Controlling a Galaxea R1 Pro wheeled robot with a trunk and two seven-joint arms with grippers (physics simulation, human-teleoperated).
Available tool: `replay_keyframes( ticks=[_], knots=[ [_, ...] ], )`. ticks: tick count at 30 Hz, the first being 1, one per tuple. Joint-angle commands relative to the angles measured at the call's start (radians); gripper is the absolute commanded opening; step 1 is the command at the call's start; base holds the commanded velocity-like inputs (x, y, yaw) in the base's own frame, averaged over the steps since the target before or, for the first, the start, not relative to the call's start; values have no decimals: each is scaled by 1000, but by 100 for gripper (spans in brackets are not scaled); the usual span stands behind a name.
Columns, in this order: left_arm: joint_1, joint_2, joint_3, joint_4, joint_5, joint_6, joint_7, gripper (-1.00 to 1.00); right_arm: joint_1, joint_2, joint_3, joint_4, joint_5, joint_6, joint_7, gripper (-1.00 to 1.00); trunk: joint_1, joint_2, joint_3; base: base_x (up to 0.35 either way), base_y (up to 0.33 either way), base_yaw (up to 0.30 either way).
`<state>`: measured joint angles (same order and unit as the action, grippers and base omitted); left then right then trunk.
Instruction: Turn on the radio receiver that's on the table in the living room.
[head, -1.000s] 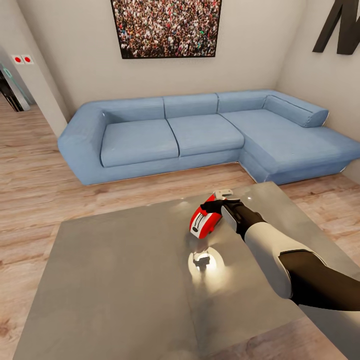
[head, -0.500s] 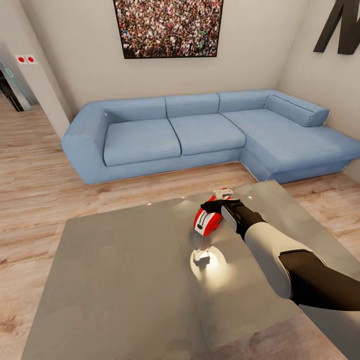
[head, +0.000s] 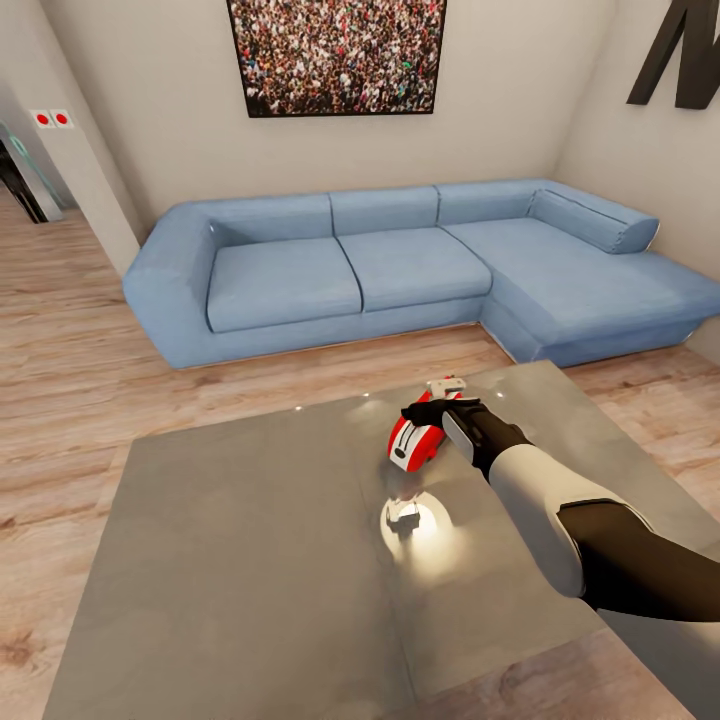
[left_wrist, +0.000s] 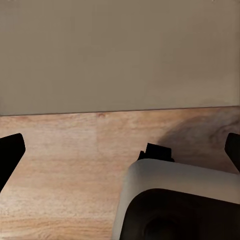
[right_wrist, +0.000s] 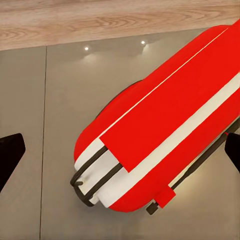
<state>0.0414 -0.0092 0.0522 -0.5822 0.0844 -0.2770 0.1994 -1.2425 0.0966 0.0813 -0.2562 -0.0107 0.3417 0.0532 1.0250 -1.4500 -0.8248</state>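
One radio receiver (head: 416, 441) lies tipped on the grey desk (head: 230, 560), unmoved this last half-second. My right gripper (head: 432, 409) rests above it, jaws apart; I judge switching-on still pending. Left jaws apart.

Red radio receiver (head: 417, 440) (seemingly tilted) on table (head: 230, 560)

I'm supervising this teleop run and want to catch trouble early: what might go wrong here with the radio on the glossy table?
1. The radio receiver looks tilted on the table, with the right pincer at its upper end; a push there may tip or slide it rather than switch it on.
2. In the right wrist view the fingertips stand wide of the radio, so nothing steadies it.
3. The radio sits towards the table's far edge, so a shove could send it off.
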Motion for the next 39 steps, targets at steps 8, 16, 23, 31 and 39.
replay_keyframes(
  ticks=[8,16,23,31,39],
  knots=[
    [0,0,0,0,0,0,0,100,0,0,0,0,1,-1,-1,100,0,0,0,0,0,0],
    [0,0,0,1,0,0,0,100,0,0,0,0,4,-1,-3,100,0,0,0,0,0,0],
    [0,0,0,0,0,0,0,100,0,-1,0,0,5,-1,-3,100,0,0,0,0,0,0],
    [0,-1,0,0,1,-1,0,100,0,-2,0,0,5,0,-1,100,0,0,0,0,0,0],
    [0,-2,-1,-1,2,-3,-1,100,0,-2,0,0,3,0,0,100,0,0,0,0,0,0]
  ],
)
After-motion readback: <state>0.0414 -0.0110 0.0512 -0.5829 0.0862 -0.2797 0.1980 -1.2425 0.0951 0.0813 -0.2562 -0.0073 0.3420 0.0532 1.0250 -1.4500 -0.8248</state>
